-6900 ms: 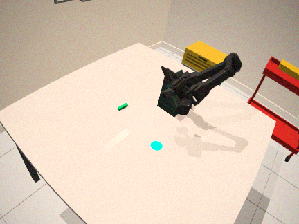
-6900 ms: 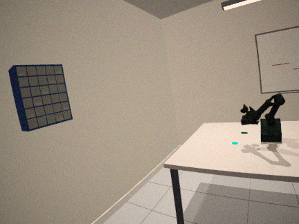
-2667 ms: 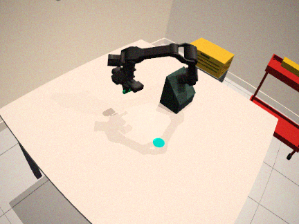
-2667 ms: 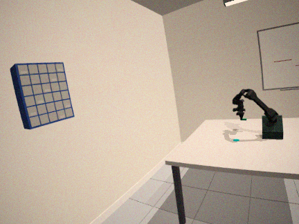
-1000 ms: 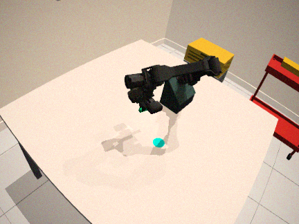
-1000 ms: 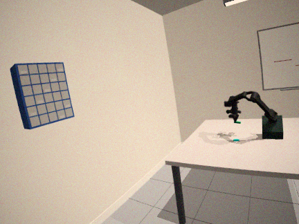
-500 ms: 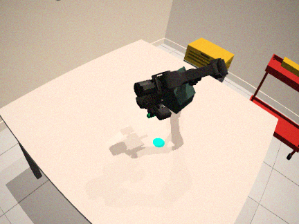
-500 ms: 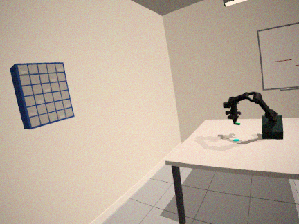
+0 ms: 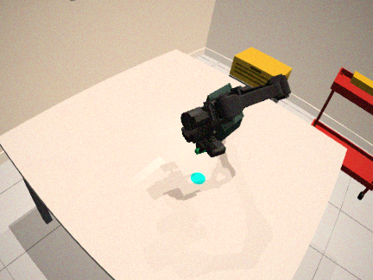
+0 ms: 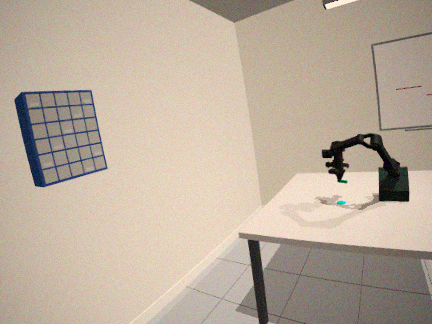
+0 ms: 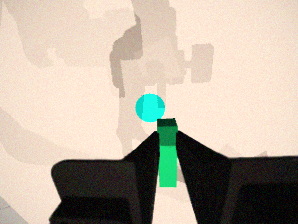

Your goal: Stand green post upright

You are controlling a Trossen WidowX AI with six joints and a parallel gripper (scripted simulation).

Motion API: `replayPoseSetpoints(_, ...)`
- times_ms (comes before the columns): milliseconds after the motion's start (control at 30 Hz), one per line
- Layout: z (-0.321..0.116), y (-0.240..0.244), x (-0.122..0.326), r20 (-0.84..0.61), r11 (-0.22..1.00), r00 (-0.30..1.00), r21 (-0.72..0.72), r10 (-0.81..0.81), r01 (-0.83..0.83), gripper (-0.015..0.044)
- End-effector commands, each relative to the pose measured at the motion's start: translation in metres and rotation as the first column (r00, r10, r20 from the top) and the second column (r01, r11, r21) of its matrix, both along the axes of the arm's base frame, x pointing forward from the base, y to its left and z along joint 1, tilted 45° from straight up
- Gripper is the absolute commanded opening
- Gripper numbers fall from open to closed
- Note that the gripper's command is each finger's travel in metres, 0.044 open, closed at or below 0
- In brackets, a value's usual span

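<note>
The green post [image 9: 198, 150] [image 10: 343, 181] [image 11: 168, 167] is held in the air, clear of the table. In the exterior view it looks about level, jutting to the right from the fingertips. My gripper [image 10: 340, 179] [image 11: 166, 135] is shut on the post, with one black finger on each side of it in the wrist view. The cyan circle [image 9: 198, 178] [image 10: 341, 202] [image 11: 150, 107] lies flat on the table below the gripper. In the wrist view it is just beyond the post's dark far end and slightly left. In the top view the arm hides most of the post.
The arm's dark base [image 10: 393, 185] stands on the table [image 9: 99, 130] [image 10: 280, 220], to the right of the circle in the exterior view. The arm's shadow falls around the circle. A yellow cabinet [image 9: 263, 62] and a red cart [image 9: 358, 157] stand beyond the table edge.
</note>
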State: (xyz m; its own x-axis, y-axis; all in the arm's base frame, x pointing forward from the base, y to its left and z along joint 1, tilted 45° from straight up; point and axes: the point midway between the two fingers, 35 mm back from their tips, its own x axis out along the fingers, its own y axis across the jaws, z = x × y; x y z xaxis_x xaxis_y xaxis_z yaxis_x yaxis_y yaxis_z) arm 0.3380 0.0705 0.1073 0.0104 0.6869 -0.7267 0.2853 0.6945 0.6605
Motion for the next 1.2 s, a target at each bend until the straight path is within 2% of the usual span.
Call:
replayPoseSetpoints(0,0.009,0.011,-0.006,-0.016,1.0,1.0,0.013,-0.006,0.006,0.0023)
replayPoseSetpoints(233,0.016,0.019,-0.01,-0.023,1.0,1.0,0.014,-0.011,0.011,0.0023)
replayPoseSetpoints(1167,-0.01,0.025,-0.012,0.051,0.986,0.999,-0.164,-0.003,0.011,0.0023)
